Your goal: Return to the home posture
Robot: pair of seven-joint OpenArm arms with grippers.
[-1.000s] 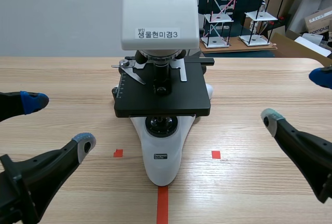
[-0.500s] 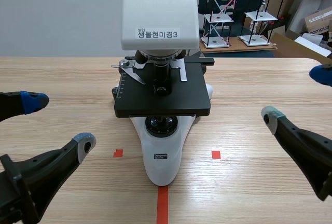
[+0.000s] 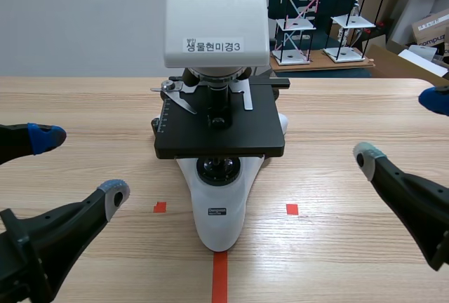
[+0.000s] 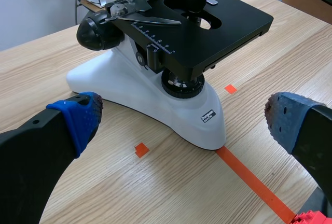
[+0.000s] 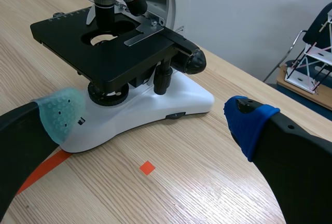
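**Desk:** What sits nearest the lens?

**Photographer:** The left pincer (image 3: 80, 165), low over its own side of the wooden tabletop (image 3: 84, 99). Its fingers are spread wide, one pad blue and one grey-green, with nothing between them. The right pincer (image 3: 401, 128) mirrors it on the opposite side, just as wide open and holding nothing.

**Desk:** And between the two?

**Photographer:** A tape line (image 3: 219, 275), orange-red, runs up the middle to the toe of a microscope (image 3: 219, 198). One small tape square (image 3: 160, 207) lies on the left pincer's side and a second square (image 3: 292, 209) on the right's. Both pincers are well apart from the instrument and touch nothing.

**Desk:** Describe the microscope.

**Photographer:** It stands upright at the centre of the tabletop on a white base. Above the base is a black stage (image 3: 238, 138) with metal slide clips, and the objectives point down at the stage opening. A black focus knob (image 4: 98, 32) shows at the side. The white head (image 3: 217, 8) carries a label (image 3: 212, 45) in Korean script ending in the figure 3.

**Desk:** Anything behind it?

**Photographer:** Past the tabletop's far edge stand what appear to be small wire-frame shelf models (image 3: 298, 15) on a board. Cardboard boxes (image 3: 429, 29) sit at the right pincer's side.
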